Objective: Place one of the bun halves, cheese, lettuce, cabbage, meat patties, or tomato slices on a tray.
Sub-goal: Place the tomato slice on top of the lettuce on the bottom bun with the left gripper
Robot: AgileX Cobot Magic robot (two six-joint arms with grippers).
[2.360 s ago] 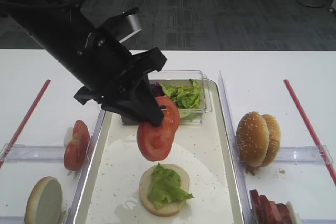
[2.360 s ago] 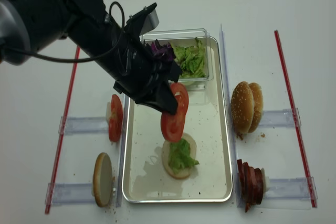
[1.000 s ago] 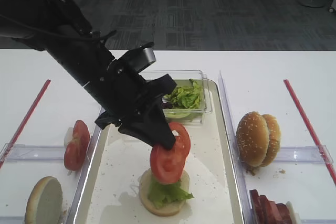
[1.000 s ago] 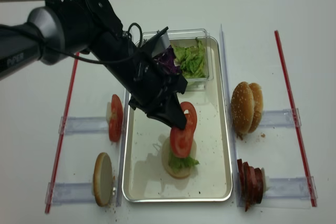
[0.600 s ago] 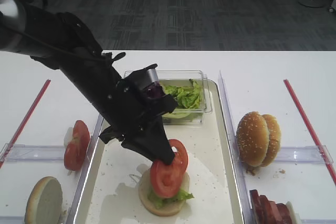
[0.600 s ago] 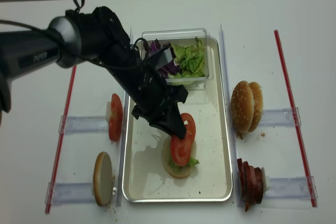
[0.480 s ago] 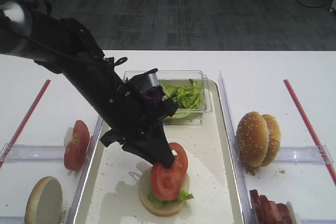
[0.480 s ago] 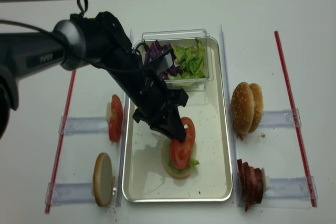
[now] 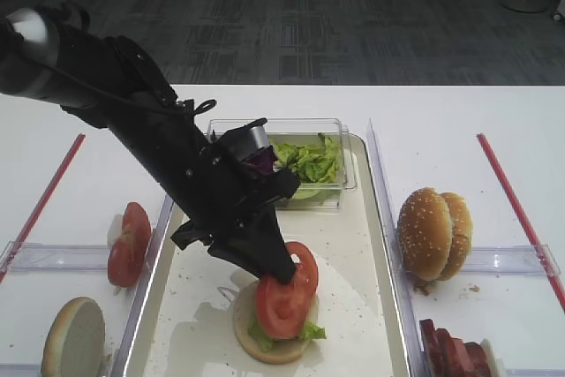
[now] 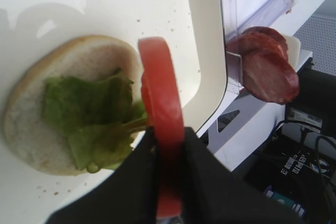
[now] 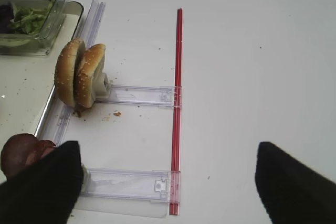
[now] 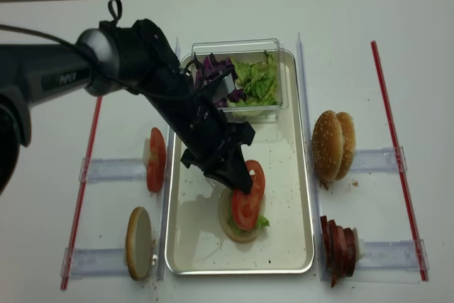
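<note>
My left gripper (image 9: 281, 275) (image 12: 241, 184) (image 10: 168, 135) is shut on a red tomato slice (image 9: 287, 296) (image 12: 247, 202) (image 10: 160, 85), held on edge. The slice hangs low over a bun half (image 9: 256, 340) (image 10: 29, 114) that lies cut face up on the metal tray (image 9: 353, 245) (image 12: 284, 168). Green lettuce (image 10: 89, 108) covers that bun, and the slice's lower edge looks to be against it. In the right wrist view my right gripper (image 11: 168, 182) is open over the bare table, nothing between its fingers (image 11: 37, 187).
A clear box (image 9: 305, 161) of lettuce and purple cabbage stands at the tray's far end. Right of the tray are sesame bun halves (image 9: 433, 231) (image 11: 79, 74) and meat patties (image 12: 339, 246) in racks. To its left are tomato slices (image 9: 128, 240) and a bun half (image 9: 75, 337).
The left gripper has carried the tomato slice forward and down from above the tray to the lettuce-topped bun. Over the last half second it has barely moved.
</note>
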